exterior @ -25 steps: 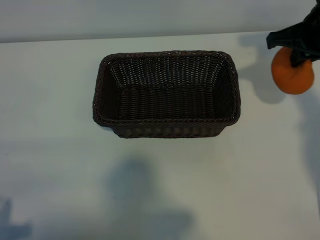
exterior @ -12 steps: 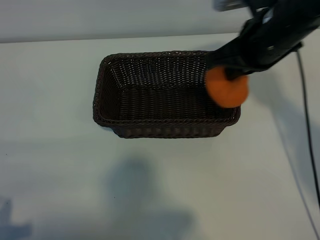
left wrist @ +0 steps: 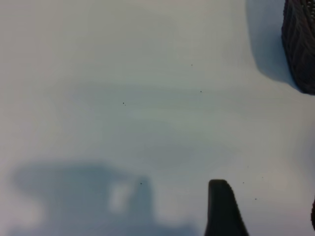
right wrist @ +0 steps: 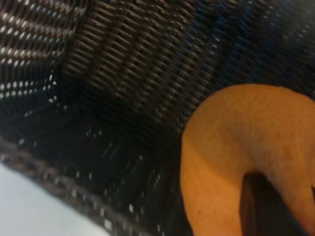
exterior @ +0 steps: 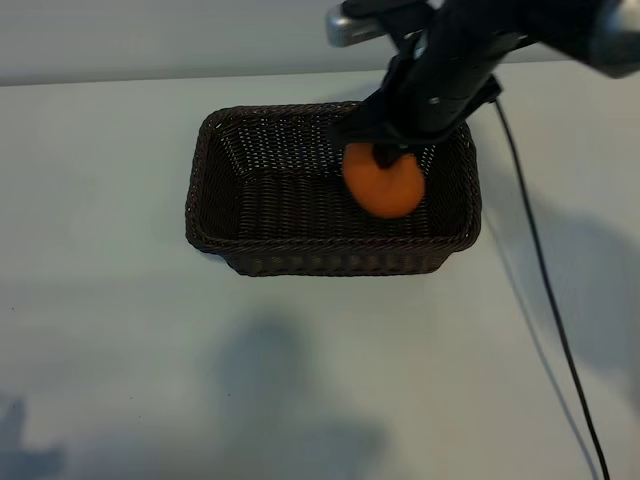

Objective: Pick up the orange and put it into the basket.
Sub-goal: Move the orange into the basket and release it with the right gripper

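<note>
My right gripper [exterior: 386, 156] is shut on the orange [exterior: 384, 186] and holds it over the right half of the dark brown woven basket [exterior: 196, 190], just inside the rim. In the right wrist view the orange [right wrist: 231, 147] fills the near corner with one dark finger [right wrist: 266, 206] pressed on it, and the basket's woven wall [right wrist: 123, 69] and floor lie beyond. My left gripper [left wrist: 268, 204] is out of the exterior view; in its own wrist view it hangs open over bare table with nothing between its fingers, one corner of the basket [left wrist: 301, 44] off to the side.
The basket stands in the middle of a white table [exterior: 100, 330]. A black cable [exterior: 540, 270] trails from the right arm across the table's right side. Arm shadows fall on the near part of the table.
The right arm has carried the orange leftwards from beyond the basket's right end, over the right rim, to above the basket's inside. The left gripper's view gives no earlier frame.
</note>
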`<move>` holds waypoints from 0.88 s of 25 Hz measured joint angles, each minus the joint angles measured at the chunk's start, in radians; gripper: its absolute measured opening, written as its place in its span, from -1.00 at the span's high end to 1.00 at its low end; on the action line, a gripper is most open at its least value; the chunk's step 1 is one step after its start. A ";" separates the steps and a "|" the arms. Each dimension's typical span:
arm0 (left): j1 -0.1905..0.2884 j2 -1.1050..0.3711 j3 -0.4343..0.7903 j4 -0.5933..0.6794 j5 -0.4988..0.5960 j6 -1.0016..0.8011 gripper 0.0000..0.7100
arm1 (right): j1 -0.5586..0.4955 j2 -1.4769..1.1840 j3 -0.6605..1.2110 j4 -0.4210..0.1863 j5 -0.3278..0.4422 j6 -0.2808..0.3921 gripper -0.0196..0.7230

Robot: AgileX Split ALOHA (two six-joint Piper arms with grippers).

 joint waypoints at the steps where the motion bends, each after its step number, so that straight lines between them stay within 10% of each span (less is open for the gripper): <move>1: 0.000 0.000 0.000 0.000 0.000 0.000 -0.23 | 0.002 0.025 -0.013 0.000 0.000 0.000 0.75; 15: 0.000 0.000 0.000 0.000 0.000 0.000 -0.23 | 0.004 0.200 -0.059 -0.010 -0.002 -0.001 0.69; 22: 0.000 0.000 0.000 -0.001 0.000 0.000 -0.23 | 0.005 0.201 -0.064 -0.010 0.009 0.004 -0.21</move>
